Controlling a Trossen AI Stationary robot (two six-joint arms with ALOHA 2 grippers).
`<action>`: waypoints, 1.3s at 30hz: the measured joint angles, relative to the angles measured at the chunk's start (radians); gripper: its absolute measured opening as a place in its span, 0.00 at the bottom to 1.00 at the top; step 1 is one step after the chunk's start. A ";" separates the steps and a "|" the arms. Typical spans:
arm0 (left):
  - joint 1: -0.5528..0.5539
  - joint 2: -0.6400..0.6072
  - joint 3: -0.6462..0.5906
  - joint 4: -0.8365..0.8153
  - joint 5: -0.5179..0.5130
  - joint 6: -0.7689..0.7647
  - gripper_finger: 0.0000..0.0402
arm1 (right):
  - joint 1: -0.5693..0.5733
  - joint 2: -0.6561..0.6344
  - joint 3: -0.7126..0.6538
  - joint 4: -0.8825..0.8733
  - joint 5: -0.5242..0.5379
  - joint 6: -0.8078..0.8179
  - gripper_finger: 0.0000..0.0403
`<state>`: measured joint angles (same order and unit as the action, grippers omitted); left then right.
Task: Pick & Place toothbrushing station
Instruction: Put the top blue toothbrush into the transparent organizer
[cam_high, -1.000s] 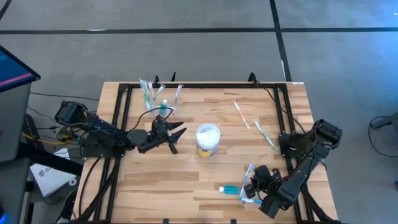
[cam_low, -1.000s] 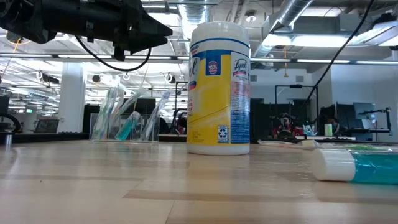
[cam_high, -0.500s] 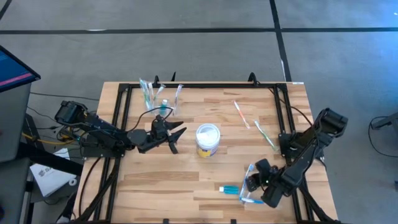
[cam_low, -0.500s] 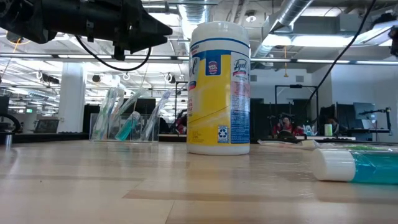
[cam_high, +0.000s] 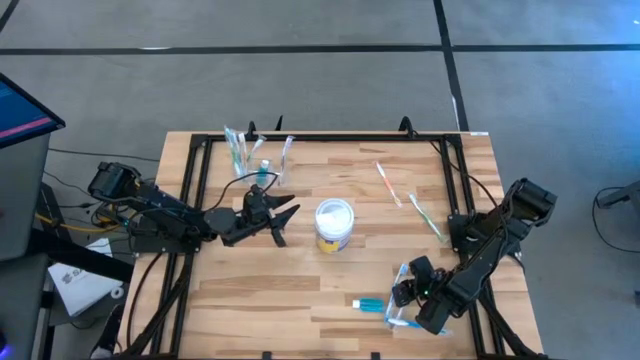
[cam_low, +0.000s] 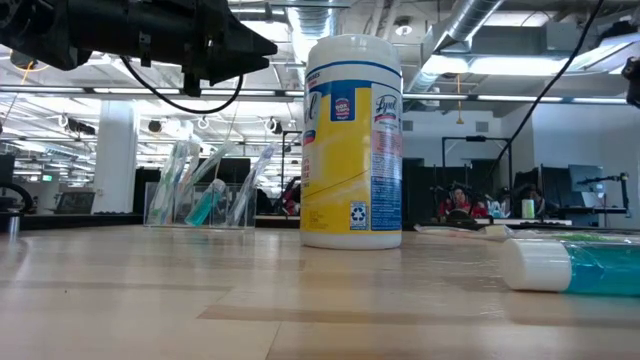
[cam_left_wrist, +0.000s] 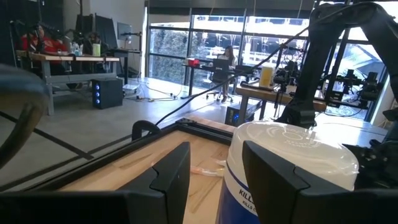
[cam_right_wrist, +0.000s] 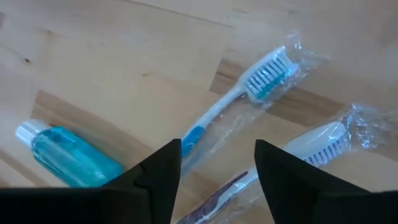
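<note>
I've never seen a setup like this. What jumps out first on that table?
Probably the round yellow tub with the white lid, standing upright mid-table. Beside it hangs the left gripper, open and empty. Toward the near right corner, the right gripper hovers open over wrapped toothbrushes and a small blue bottle lying flat. The clear plastic toothbrush stand sits at the far left edge.

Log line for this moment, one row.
left claw: open, raised beside wipes tub | right claw: open, above wrapped toothbrush | toothbrushing station: untouched
</note>
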<state>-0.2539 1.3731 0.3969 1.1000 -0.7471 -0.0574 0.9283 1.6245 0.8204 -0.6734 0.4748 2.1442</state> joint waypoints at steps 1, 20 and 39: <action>0.000 0.000 0.000 0.000 0.000 0.000 0.35 | -0.001 0.000 0.000 0.000 0.004 -0.001 0.47; 0.000 0.000 0.000 0.001 0.002 0.000 0.35 | -0.024 0.000 -0.077 0.148 0.044 -0.023 0.34; 0.000 0.000 0.000 0.000 -0.001 0.000 0.35 | -0.035 0.000 -0.078 0.159 0.076 -0.146 0.00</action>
<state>-0.2539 1.3731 0.3969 1.1004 -0.7479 -0.0574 0.8932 1.6245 0.7425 -0.5148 0.5506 1.9986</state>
